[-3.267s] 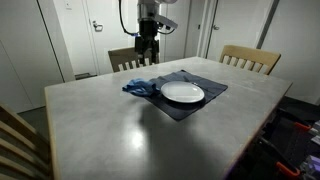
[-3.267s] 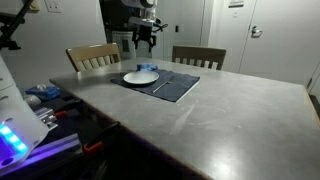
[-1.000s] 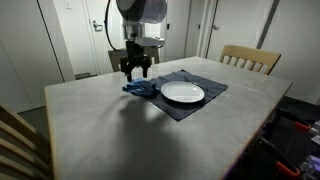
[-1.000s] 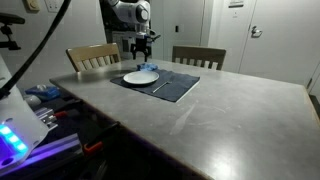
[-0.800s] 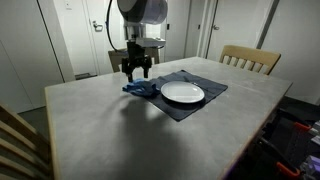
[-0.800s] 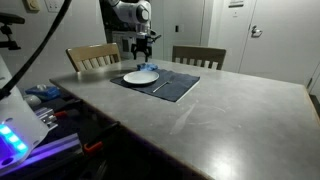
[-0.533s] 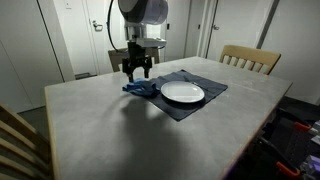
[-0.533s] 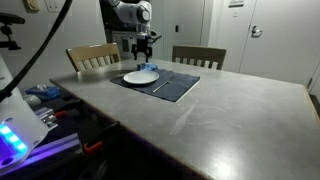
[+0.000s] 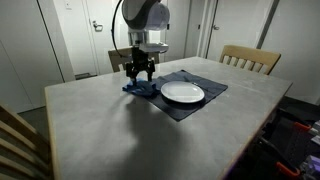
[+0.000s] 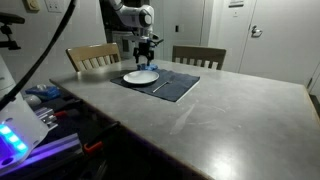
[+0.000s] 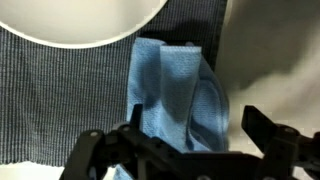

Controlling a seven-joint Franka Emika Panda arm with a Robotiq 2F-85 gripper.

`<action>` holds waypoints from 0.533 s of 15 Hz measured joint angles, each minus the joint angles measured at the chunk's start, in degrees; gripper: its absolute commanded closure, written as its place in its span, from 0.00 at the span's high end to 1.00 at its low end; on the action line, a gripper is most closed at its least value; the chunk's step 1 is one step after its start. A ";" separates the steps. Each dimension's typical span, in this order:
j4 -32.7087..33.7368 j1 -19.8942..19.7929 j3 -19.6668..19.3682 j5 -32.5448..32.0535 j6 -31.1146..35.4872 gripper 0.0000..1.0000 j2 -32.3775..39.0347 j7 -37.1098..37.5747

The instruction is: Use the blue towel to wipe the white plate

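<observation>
Both exterior views look across the table (image 9: 100,130) from differing sides; wrist view looks down close, sharing the white plate (image 11: 70,18).

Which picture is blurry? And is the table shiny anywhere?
Wrist view: the dark fingers close to the lens look blurred, the towel sharper. In both exterior views the table shows a soft pale sheen.

The blue towel (image 11: 180,95) lies crumpled (many folds) just beside the white plate (image 9: 183,93); plate flat, glossy.
</observation>
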 measured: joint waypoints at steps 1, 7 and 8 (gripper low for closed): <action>0.00 -0.14 0.00 0.00 0.00 0.67 0.02 0.00; 0.07 -0.30 0.05 0.00 0.00 0.24 0.03 0.00; 0.12 -0.30 0.06 0.00 -0.04 0.17 0.03 -0.01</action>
